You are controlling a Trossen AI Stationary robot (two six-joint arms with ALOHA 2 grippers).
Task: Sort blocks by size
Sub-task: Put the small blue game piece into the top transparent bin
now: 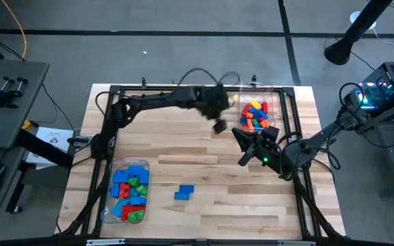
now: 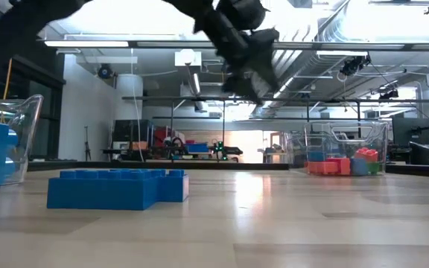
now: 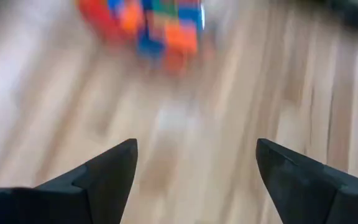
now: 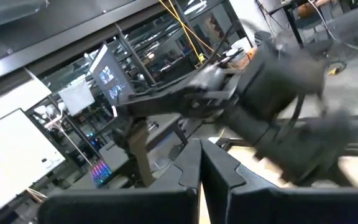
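Two large blue blocks lie side by side on the bare wooden table (image 1: pixel 204 205), near the front edge, just beside the clear tub (image 1: pixel 128 192) at the left front that holds blue, red and green blocks. A second clear tub (image 1: pixel 255 113) at the back right holds small red, blue, orange and yellow blocks. The left gripper (image 1: pixel 219 126) hangs above the table just beside that back tub, its fingers (image 3: pixel 107 174) spread wide and empty. The right gripper (image 1: pixel 241 158) waits near the table's right side, fingers pressed together, holding nothing.
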